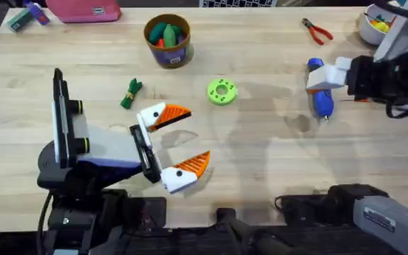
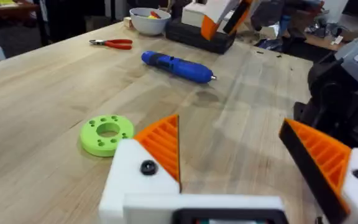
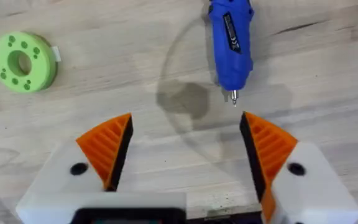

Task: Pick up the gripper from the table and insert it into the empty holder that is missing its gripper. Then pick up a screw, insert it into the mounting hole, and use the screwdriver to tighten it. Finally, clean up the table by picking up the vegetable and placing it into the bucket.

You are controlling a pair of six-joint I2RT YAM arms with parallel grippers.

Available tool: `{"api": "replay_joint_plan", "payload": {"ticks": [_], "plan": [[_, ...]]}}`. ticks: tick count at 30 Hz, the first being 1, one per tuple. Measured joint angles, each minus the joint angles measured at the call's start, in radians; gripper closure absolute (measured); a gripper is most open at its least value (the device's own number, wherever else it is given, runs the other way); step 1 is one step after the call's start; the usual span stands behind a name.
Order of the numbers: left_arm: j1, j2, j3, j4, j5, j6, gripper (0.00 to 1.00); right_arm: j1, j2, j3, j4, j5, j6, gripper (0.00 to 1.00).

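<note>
A: What sits nearest you on the pale wooden table (image 1: 261, 156)?

B: Your left gripper (image 1: 177, 147), a white two-finger claw with orange ribbed pads. It lies low over the near-left part of the table, pointing toward the middle, with its jaws spread wide and nothing between them. In the left wrist view both orange pads (image 2: 164, 144) stand well apart over bare wood.

A: And just past it?

B: The small dark green leafy toy vegetable with a yellowish band (image 1: 130, 93) lies on the wood beyond the claw, to its left. To the right of that, near the table's middle, rests a bright green round plastic disc with holes (image 1: 222, 92).

A: Where is the screwdriver?

B: The stout blue pen-shaped screwdriver (image 1: 321, 101) lies flat on the right side of the table, its thin metal tip pointing toward you. Your right gripper (image 3: 185, 146) is also opened wide; through its wrist camera the screwdriver's tip sits just ahead of the gap between the pads, not touching either.

A: And farthest away?

B: The small round tan bucket with a purple-blue lower band (image 1: 167, 40) stands at the far middle-left, holding green and orange toy pieces. Red-handled pliers (image 1: 317, 30) lie at the far right, with a white bowl (image 1: 371, 27) just beyond them.
</note>
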Motion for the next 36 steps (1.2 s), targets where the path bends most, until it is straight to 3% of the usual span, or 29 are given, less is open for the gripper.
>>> {"api": "replay_joint_plan", "payload": {"ticks": [17,18,22,24,26,36], "plan": [[0.0,0.0,0.0,0.0,0.0,0.0,0.013,0.0,0.016,0.0,0.007,0.0,0.009,0.008],[0.0,0.0,0.0,0.0,0.0,-0.002,0.043,0.0,0.016,0.0,0.007,0.0,0.01,0.009],[0.0,0.0,0.0,0.0,0.001,0.0,0.682,0.0,0.016,0.0,0.007,0.0,0.01,0.007],[0.0,0.0,0.0,0.0,0.0,0.005,0.954,0.0,0.016,0.0,0.007,0.0,0.01,0.008],[0.0,0.0,0.0,0.0,0.0,0.004,0.991,0.0,0.016,0.0,0.007,0.0,0.01,0.008],[0.0,0.0,0.0,0.0,0.0,0.004,0.993,0.0,0.016,0.0,0.007,0.0,0.01,0.007]]}}
